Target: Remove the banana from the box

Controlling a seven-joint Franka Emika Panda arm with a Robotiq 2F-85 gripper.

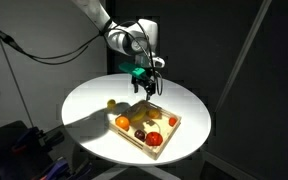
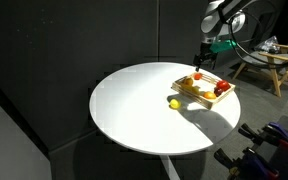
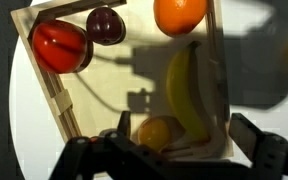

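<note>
The banana (image 3: 187, 92) is yellow and curved. In the wrist view it lies along the right wall inside the box (image 3: 52, 92), a shallow pale wooden tray. In the wrist view my gripper (image 3: 184, 127) is open, with its dark fingers (image 3: 250, 135) on either side of the banana's near end and nothing between them. In both exterior views the gripper (image 1: 146, 86) (image 2: 209, 52) hangs above the box (image 1: 130, 138) (image 2: 188, 95) on the round white table, not touching anything.
Also in the box are a red fruit (image 3: 59, 45), a dark purple fruit (image 3: 105, 25), an orange (image 3: 179, 14) and a round yellow-orange fruit (image 3: 154, 132) against the banana's near end. A small round yellow-olive fruit (image 1: 111, 103) (image 2: 174, 101) sits on the table beside the box. Dark walls stand behind the table (image 1: 84, 115).
</note>
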